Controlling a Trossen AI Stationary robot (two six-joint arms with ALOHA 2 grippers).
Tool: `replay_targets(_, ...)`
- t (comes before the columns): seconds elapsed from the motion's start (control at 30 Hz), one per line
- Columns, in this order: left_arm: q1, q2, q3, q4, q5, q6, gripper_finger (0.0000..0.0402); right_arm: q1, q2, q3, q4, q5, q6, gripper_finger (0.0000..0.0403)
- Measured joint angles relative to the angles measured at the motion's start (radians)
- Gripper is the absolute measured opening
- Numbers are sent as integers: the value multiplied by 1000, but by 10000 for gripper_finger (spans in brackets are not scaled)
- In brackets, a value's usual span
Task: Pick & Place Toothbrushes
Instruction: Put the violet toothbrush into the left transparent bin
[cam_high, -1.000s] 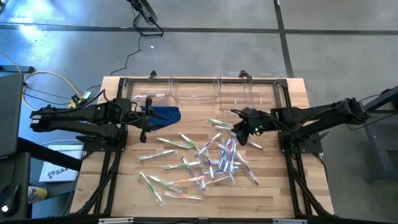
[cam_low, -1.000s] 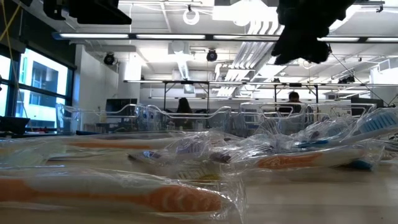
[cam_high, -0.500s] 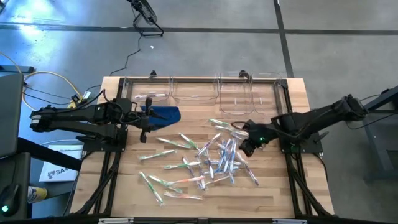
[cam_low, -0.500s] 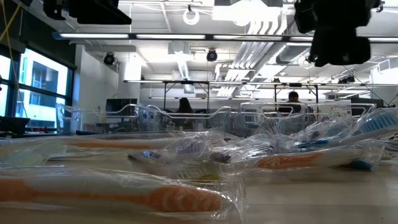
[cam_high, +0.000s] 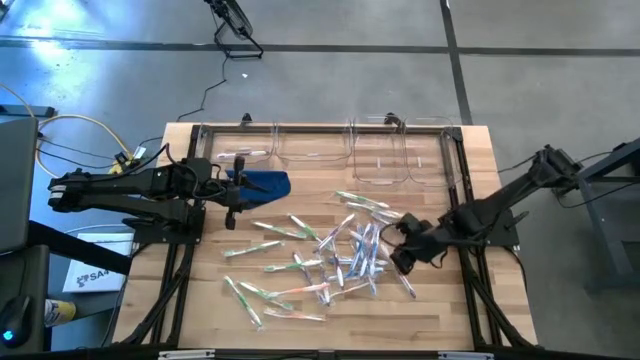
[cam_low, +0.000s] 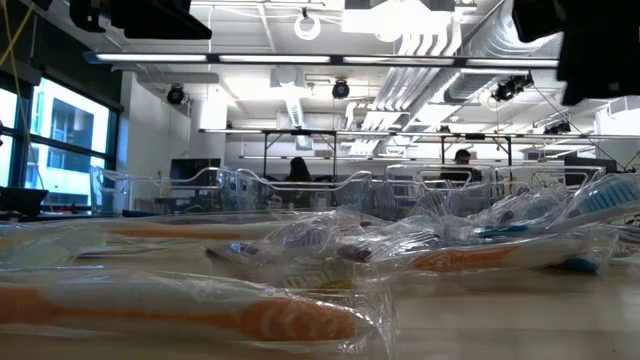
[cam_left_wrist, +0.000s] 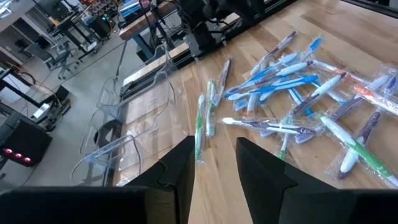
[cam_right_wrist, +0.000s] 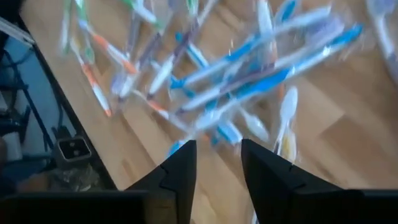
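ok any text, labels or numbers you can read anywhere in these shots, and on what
"SA": partial dark print on the white box on the floor left of the table; the rest is cut off and too small to read.
Toothbrushes: their clear wrappers show no legible print in any view.
Clear plastic bins: no labels visible.
Nothing else readable.

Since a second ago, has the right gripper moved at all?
Yes. In the high view the right gripper has swung away from the clear bins at the table's far edge, toward the near edge, over the toothbrushes.
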Motion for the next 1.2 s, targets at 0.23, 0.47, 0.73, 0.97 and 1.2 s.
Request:
replay_targets(0.23,0,0,0,-24,0,3,113,18,108,0,-35,-52,173,134)
replay_targets(0.47,0,0,0,-26,-3,9,113,19,194,0,-17,-113,219,137)
replay_targets(0.73,0,1,0,-49,-3,10,113,47,299,0,-15,-180,219,137)
replay_targets(0.97,0,7,0,-46,-2,11,113,76,370,0,-1,-181,248,137)
replay_targets(1.2,0,8,0,-46,2,11,113,96,441,0,92,-187,248,137)
